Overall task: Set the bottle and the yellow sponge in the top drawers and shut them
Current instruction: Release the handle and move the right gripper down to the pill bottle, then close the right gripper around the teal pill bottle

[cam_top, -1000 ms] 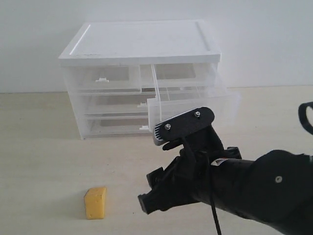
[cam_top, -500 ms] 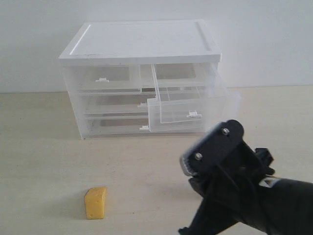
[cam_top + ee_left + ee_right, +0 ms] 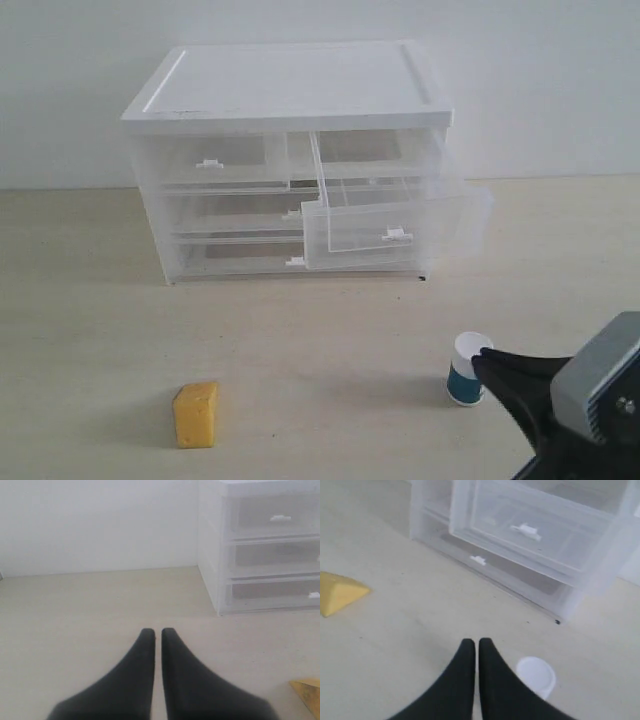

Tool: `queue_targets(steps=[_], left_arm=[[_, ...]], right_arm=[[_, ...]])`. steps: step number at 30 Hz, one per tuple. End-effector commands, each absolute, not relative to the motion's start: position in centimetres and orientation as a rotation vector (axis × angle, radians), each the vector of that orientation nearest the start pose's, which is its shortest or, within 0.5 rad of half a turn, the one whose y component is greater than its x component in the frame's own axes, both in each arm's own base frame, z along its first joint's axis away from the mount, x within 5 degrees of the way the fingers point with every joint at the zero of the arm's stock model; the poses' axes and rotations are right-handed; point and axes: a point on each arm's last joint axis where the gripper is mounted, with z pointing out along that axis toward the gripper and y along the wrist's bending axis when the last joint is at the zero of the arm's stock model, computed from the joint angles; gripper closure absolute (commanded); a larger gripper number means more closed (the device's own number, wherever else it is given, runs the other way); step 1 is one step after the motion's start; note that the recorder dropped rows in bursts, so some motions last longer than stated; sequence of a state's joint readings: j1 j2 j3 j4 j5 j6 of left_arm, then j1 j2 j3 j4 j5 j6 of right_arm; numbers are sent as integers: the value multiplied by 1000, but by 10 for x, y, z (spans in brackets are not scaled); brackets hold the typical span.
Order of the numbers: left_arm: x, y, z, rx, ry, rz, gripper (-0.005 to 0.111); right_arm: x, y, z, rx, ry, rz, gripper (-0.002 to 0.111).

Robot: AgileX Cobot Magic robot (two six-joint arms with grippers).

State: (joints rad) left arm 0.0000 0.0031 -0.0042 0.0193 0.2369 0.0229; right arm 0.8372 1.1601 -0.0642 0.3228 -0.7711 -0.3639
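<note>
Op: Tabletop (image 3: 90, 330) entry: I've swung the right gripper (image 3: 473, 641) back from the open right top drawer (image 3: 395, 218). The bottle (image 3: 467, 371) is now visible, upright, just beside its pressed-together, empty tips.
Obs: Left gripper (image 3: 154, 631)?
Op: Pinched together too, idle. On the table, yellow sponge (image 3: 196, 414) untouched; nothing stowed yet.

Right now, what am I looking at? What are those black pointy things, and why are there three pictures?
This is a robot with two arms. Each arm ends in a black pincer called a gripper. One picture comes from a camera watching the whole table. The other two come from small cameras on the robot's wrists, so you look along the left gripper and the right gripper. Both are pinched shut and hold nothing. On the table stand a white-topped cabinet with one top drawer pulled open, a yellow sponge, and a small white-capped bottle close beside the right gripper.
</note>
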Motion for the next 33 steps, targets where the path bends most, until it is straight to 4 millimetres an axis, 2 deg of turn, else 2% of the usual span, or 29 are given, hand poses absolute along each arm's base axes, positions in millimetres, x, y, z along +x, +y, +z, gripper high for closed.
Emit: queue_targets(steps=[1,3,7,11,14,17,20,23,25,28,29,30,33], left_arm=[[56,0,192,22,1714,25,103],[56,0,192,22,1714,25,103],[56,0,192,22,1714,25,103],[56,0,192,22,1716,25,103],[56,0,192,22,1716,25,103],[56,0,192,22,1716,25,103],[56,0,192,22,1716,25,103],[56,0,192,22,1716,25,103],[56,0,192,22,1716,25,103],[56,0,192,22,1716,25,103],[56,0,192,22,1716,25,103],[56,0,192,22,1716,25,103],[56,0,192,22,1716,25,103]], right_arm=[[135,89,174,-589,1728,237,108],[144,79,176,-491,1748,198,108],[159,71,178,-380,1778,166,108],[166,77,168,-435,1823,192,108],[162,81,159,-481,1838,246,108],[149,80,155,-446,1803,360,108],[138,84,149,-462,1858,490,108],[137,85,144,-484,1916,482,94],[141,83,142,-450,1968,446,77],[148,86,144,-451,1993,445,38],[150,87,146,-443,1996,449,29],[152,89,146,-437,2005,452,24],[156,91,148,-439,2023,443,27]])
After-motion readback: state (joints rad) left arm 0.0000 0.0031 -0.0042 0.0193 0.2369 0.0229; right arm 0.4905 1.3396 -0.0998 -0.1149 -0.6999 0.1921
